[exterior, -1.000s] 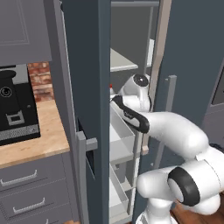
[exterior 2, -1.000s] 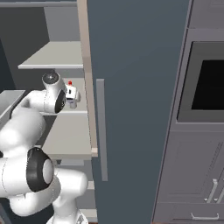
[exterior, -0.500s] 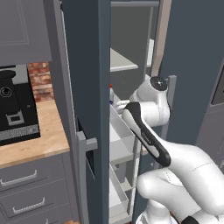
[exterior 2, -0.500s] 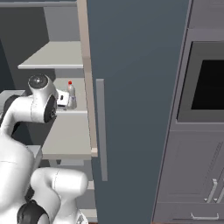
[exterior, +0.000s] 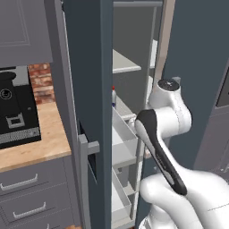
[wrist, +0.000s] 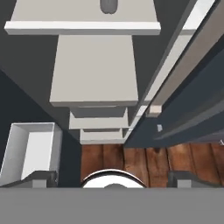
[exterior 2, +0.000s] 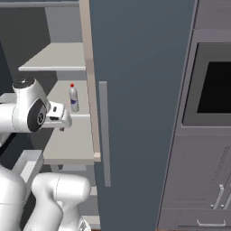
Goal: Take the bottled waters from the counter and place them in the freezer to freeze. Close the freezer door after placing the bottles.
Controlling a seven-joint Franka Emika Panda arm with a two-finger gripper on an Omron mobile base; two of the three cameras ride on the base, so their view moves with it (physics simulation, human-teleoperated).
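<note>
The freezer point(exterior 2: 135, 67) stands open, its freezer door point(exterior: 87, 89) swung out beside the wooden tabletop point(exterior: 31, 143), where a black coffee machine point(exterior: 15, 107) sits. Pale shelves point(exterior 2: 72, 135) fill the inside. On a middle shelf a bottled water point(exterior 2: 73, 98) with a red cap stands upright, near the shelf's right edge. The gripper point(exterior 2: 63, 121) hangs just in front of that bottle, apart from it, jaws spread wide and released, holding nothing. In the hand view its fingertips point(wrist: 41, 177) point down over lower shelves and a white bin point(wrist: 28, 148).
</note>
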